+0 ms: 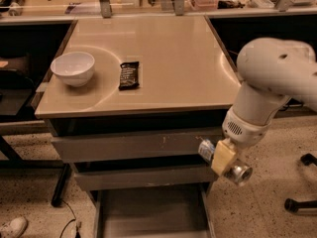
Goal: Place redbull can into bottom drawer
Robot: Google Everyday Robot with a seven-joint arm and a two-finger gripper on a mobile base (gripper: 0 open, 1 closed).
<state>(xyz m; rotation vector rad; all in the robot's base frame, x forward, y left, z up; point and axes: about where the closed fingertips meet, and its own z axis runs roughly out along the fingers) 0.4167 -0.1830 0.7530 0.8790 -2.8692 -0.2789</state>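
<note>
My gripper (pixel 223 157) hangs off the white arm at the right, beside the drawer fronts and off the table's right front corner. It is shut on the redbull can (pixel 238 172), a slim silver can held crosswise and tilted, with its silver end pointing down to the right. The bottom drawer (pixel 148 213) is pulled open at the bottom of the view and shows a flat grey floor. The can is above and just right of the drawer's right wall.
A white bowl (pixel 73 67) and a dark candy bar wrapper (pixel 129 75) lie on the beige table top (pixel 173 58). The top drawer front (pixel 133 145) and middle drawer front (pixel 143 177) are closed. A chair base (pixel 299 202) stands on the floor at right.
</note>
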